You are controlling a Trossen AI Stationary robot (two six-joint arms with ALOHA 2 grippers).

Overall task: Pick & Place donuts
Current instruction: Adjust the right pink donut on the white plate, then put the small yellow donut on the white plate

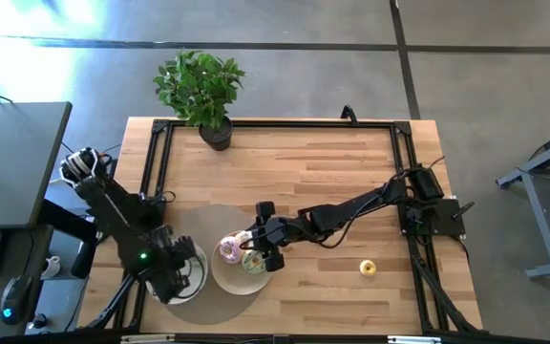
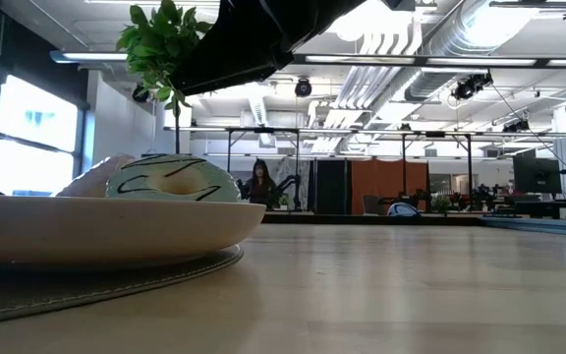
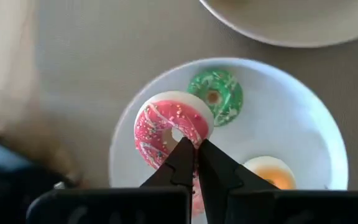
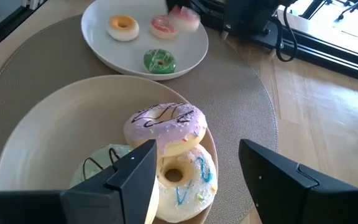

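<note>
My left gripper (image 3: 194,149) (image 1: 173,279) is over the small white plate (image 3: 303,124) at the table's near left and is shut on a mini red sprinkled donut (image 3: 166,127). A green mini donut (image 3: 215,94), a yellow one (image 3: 269,174) and another red one (image 4: 163,26) lie flat on that plate. My right gripper (image 4: 196,146) (image 1: 267,239) hangs open above the large plate (image 4: 48,124), touching nothing. That plate holds the pink (image 4: 165,127), white (image 4: 185,180) and green (image 2: 170,182) donuts. Another yellow mini donut (image 1: 368,268) lies on the bare table. My left gripper pinches the red mini donut between its two fingers, on the ring's wall (image 3: 184,138) on the side nearest the fingers. The fingers come from above, pointing down. The donut is lifted clear of the small plate, seen above the plate's rim (image 4: 182,15) in the right wrist view.
Both plates sit on a round grey placemat (image 1: 208,218) at the table's near left. A potted plant (image 1: 201,91) stands at the far edge. The wooden top to the right of the placemat holds only the yellow mini donut. A black frame (image 1: 404,153) runs around the table.
</note>
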